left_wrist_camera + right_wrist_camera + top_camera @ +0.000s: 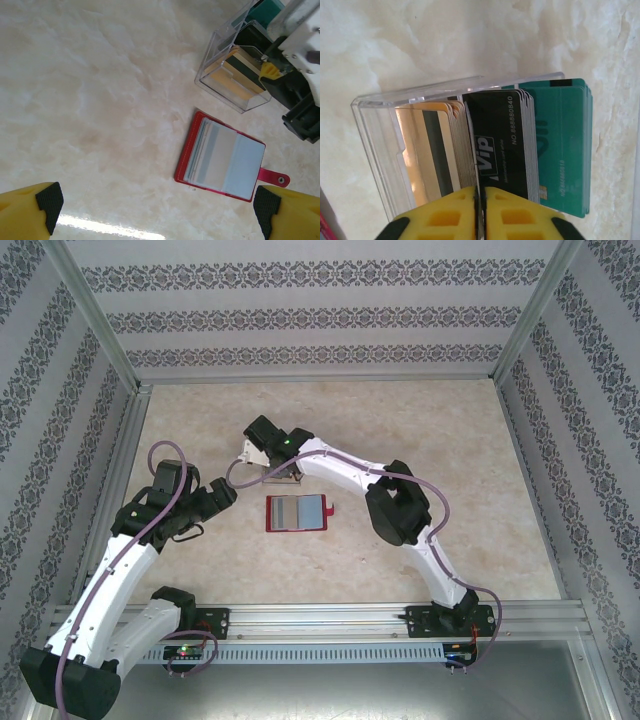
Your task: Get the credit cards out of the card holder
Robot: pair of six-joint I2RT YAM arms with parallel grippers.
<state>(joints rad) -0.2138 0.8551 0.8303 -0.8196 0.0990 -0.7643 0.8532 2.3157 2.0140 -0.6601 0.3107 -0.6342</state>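
Red and spread open on the marbled table (450, 440), the card holder (297, 512) lies flat, grey-blue face up, with pale cards (212, 155) layered in its pockets. Just beyond the holder stands a clear plastic box (380, 145) of gold, black VIP and green cards. There the right gripper (481, 215) has its yellow pads almost together on a thin edge; whether it grips that card I cannot tell. To the holder's left, the left gripper (160, 215) gapes wide and empty. A card let go crooked could lean across the box or spill towards the holder. The holder's pockets overlap, so its card count is hard to judge.
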